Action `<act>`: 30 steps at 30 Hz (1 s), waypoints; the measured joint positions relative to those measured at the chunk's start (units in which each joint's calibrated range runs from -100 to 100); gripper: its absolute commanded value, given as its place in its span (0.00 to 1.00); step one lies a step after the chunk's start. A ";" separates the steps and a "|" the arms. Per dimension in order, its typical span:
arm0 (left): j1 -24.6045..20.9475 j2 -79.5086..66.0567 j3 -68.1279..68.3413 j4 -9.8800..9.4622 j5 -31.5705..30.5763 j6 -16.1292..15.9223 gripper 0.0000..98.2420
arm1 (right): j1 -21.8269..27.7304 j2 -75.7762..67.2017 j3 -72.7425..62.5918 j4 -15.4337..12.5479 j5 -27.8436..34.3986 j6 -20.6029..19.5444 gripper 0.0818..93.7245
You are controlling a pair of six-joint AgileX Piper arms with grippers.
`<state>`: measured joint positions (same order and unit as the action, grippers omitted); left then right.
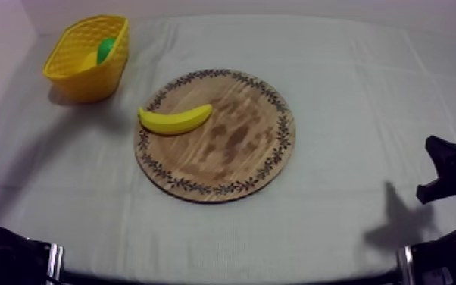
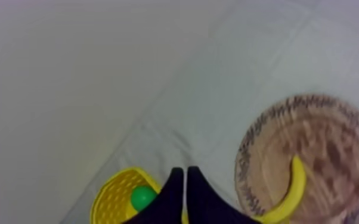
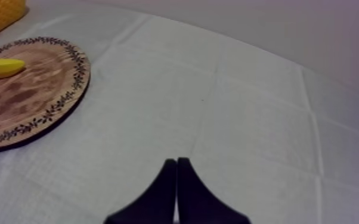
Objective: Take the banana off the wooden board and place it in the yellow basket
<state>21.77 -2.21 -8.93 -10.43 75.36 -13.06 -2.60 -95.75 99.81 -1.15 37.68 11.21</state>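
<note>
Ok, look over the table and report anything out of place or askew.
Nothing spilled or damaged. The curved yellow toy banana lies at the left rim of the round wooden board, its tip just past the edge. A green item sits in the yellow basket.

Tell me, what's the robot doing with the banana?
Nothing is being held right now. The banana lies on the wooden board, on the side toward the yellow basket, which has a green thing inside. The left gripper and the right gripper are both shut on nothing, away from the banana. So the banana has not been picked up yet.
</note>
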 measured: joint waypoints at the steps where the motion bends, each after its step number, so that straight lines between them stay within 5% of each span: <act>1: -0.16 0.37 0.06 -0.06 0.60 -0.78 0.00 | 0.00 0.00 0.00 0.00 0.00 0.00 0.00; 10: -0.39 2.31 2.03 0.26 7.33 -6.02 0.02 | 0.00 0.00 0.00 0.00 0.00 0.00 0.00; 17: -0.13 2.91 3.46 0.26 11.90 -5.40 0.49 | 0.00 0.00 0.00 0.00 0.00 0.00 0.00; 20: -0.38 2.98 4.97 0.30 13.70 -4.67 0.62 | 0.00 0.00 0.00 0.00 0.00 0.00 0.00; 30: -0.84 3.47 8.43 2.86 18.32 -5.96 0.69 | 0.00 0.00 0.00 0.00 0.03 0.00 0.00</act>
<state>20.93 1.26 -0.50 -7.56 93.68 -19.02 -2.60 -95.75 99.81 -1.15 37.70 11.21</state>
